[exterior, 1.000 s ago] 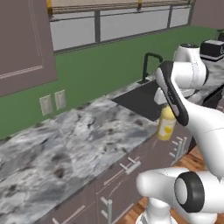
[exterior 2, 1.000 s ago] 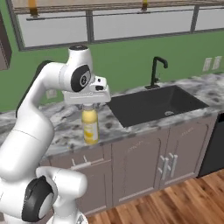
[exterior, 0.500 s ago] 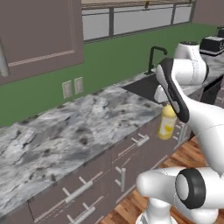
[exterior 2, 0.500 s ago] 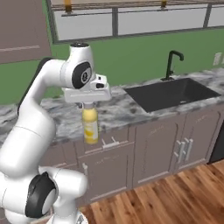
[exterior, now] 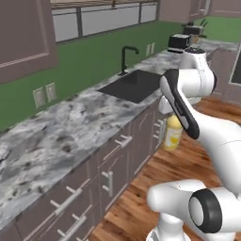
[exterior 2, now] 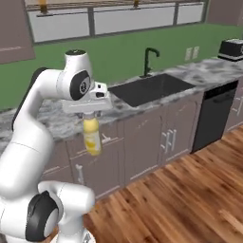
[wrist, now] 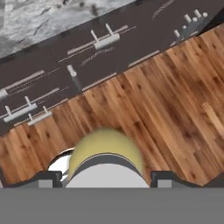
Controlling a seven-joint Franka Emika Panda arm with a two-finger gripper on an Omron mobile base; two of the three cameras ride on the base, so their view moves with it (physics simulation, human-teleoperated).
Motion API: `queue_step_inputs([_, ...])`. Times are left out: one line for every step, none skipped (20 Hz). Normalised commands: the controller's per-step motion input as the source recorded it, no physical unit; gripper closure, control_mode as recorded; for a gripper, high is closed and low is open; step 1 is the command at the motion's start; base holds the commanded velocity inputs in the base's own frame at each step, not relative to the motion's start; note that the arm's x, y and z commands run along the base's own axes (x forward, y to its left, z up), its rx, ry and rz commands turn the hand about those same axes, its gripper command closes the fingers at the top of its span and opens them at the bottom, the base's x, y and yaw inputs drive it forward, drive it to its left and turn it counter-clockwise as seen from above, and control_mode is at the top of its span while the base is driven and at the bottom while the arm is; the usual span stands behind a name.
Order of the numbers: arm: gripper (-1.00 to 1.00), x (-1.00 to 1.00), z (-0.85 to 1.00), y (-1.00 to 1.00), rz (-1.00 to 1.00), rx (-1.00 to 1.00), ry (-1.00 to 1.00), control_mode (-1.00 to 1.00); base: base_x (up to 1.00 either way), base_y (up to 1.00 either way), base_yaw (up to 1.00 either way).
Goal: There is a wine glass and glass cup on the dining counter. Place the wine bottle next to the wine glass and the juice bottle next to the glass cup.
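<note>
So we've got the juice bottle (exterior 2: 92,137) hanging by its cap, gripper (exterior 2: 89,117) pinching it; stiff, light, maybe slippery.

Between the jaws hangs the yellow-orange juice bottle (exterior 2: 92,137), its label seemingly pale. Beyond it runs a grey-and-white marbled worktop (exterior: 70,122) over brown cabinets (exterior 2: 156,137), a black sink (exterior 2: 149,89), a green wall (exterior: 94,52), and below, reddish-brown wood-plank floor (wrist: 166,100).
</note>
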Motion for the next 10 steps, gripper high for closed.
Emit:
queue_step_inputs([1.00, 0.00, 0.00, 0.00, 0.00, 0.00, 0.00, 1.00, 0.07, 0.00, -0.86])
queue_step_inputs([1.00, 0.00, 0.00, 0.00, 0.00, 0.00, 0.00, 1.00, 0.07, 0.00, -0.87])
queue_step_inputs([1.00, 0.00, 0.00, 0.00, 0.00, 0.00, 0.00, 1.00, 0.06, 0.00, -0.87])
queue_step_inputs([1.00, 0.00, 0.00, 0.00, 0.00, 0.00, 0.00, 1.00, 0.05, 0.00, -0.88])
queue_step_inputs([1.00, 0.00, 0.00, 0.00, 0.00, 0.00, 0.00, 1.00, 0.05, 0.00, -0.89])
queue_step_inputs([1.00, 0.00, 0.00, 0.00, 0.00, 0.00, 0.00, 1.00, 0.08, 0.00, -0.86])
queue_step_inputs([1.00, 0.00, 0.00, 0.00, 0.00, 0.00, 0.00, 1.00, 0.10, 0.00, -0.85])
queue_step_inputs([1.00, 0.00, 0.00, 0.00, 0.00, 0.00, 0.00, 1.00, 0.17, 0.00, -0.78])
queue_step_inputs([1.00, 0.00, 0.00, 0.00, 0.00, 0.00, 0.00, 1.00, 0.28, 0.00, -0.70])
queue_step_inputs([1.00, 0.00, 0.00, 0.00, 0.00, 0.00, 0.00, 1.00, 0.42, 0.00, -0.58])
